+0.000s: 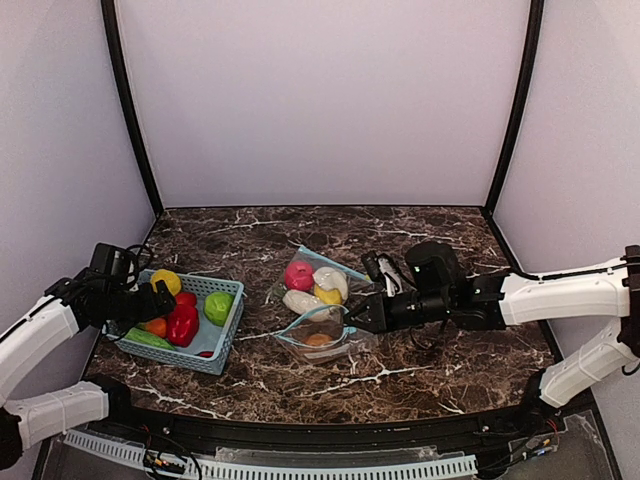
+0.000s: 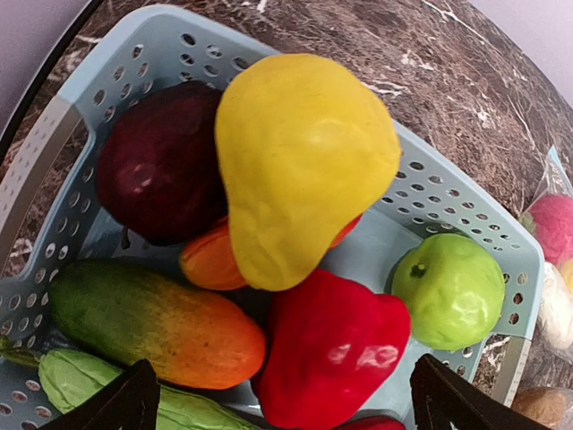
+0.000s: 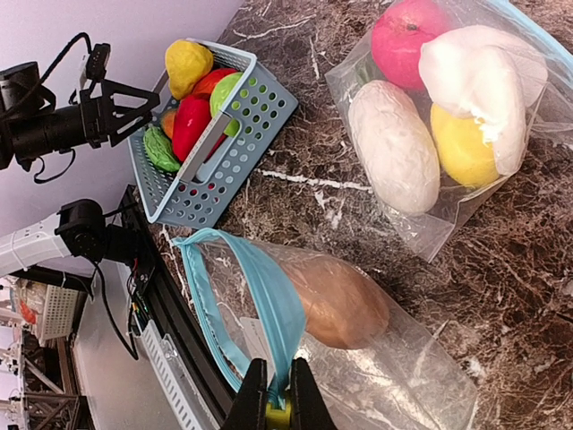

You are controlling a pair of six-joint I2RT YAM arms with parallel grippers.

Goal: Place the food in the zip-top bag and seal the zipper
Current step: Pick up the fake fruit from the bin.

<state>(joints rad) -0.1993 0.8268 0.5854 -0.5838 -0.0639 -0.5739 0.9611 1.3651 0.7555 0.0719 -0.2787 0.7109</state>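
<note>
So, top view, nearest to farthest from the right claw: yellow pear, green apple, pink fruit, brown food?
1. brown food, in the near bag the right gripper pinches
2. pink fruit, far bag
3. green apple, basket right side
4. yellow pear, basket far-left corner

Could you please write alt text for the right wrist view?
The right hand pinches the blue zipper edge of a zip-top bag holding one brown toy food. Beyond it lies a second bag with pink, white and yellow pieces, and a teal basket of food.

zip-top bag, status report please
Left gripper open over basket of food. Right gripper shut on zipper of bag, unsealed, brown piece inside. Second filled bag alongside.
</note>
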